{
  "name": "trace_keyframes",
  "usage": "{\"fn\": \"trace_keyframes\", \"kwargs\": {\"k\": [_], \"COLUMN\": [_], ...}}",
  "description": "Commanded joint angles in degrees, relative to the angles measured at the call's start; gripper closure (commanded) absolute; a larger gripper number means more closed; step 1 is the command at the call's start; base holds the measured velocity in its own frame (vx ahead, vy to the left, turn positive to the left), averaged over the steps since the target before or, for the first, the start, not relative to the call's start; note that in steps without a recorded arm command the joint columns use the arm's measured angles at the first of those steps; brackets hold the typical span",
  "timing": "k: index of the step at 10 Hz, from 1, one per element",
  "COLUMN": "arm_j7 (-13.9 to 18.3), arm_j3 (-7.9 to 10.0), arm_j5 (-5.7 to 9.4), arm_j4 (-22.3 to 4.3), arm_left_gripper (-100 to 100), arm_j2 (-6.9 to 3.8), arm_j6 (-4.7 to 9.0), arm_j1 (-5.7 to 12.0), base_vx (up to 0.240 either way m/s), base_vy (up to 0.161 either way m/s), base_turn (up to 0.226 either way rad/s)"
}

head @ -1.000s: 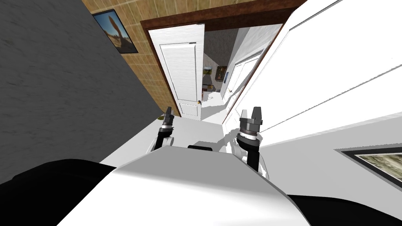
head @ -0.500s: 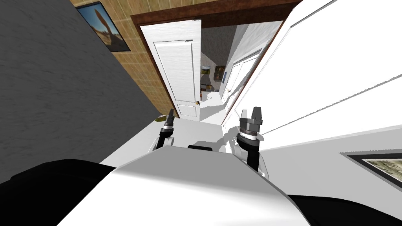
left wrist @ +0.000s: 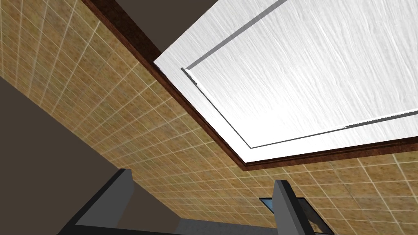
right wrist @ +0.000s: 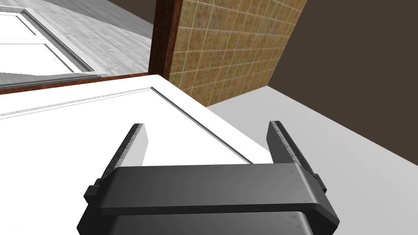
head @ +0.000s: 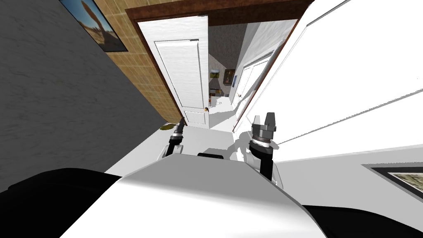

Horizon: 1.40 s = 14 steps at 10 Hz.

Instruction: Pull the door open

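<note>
Ahead the door [head: 181, 74] stands ajar, passage beyond; both arms' fingers [right wrist: 134, 142] spread empty.

Residential interior, hallway type. Indicators: a white panelled door [head: 181, 78] ajar in a dark brown door frame [head: 215, 14], a tan tiled wall [head: 140, 70], a framed picture [head: 93, 24], and more wall pictures [head: 229, 77] beyond the doorway.
</note>
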<state>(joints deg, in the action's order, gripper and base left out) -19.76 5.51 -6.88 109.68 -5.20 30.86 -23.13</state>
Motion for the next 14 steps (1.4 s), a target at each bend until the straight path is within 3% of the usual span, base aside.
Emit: {"fn": "trace_keyframes", "kwargs": {"k": [1,14], "arm_j7": [-2.0,-18.2], "arm_j3": [0.49,4.84], "arm_j5": [-0.4,-3.63], "arm_j4": [-1.8,-18.9], "arm_left_gripper": [-100,-100], "arm_j2": [-0.1,-0.44], "arm_j6": [0.41,4.77], "arm_j1": [0.4,4.96], "base_vx": [0.093,0.101], "base_vy": [-0.003,-0.003], "base_turn": [-0.057,-0.058]}}
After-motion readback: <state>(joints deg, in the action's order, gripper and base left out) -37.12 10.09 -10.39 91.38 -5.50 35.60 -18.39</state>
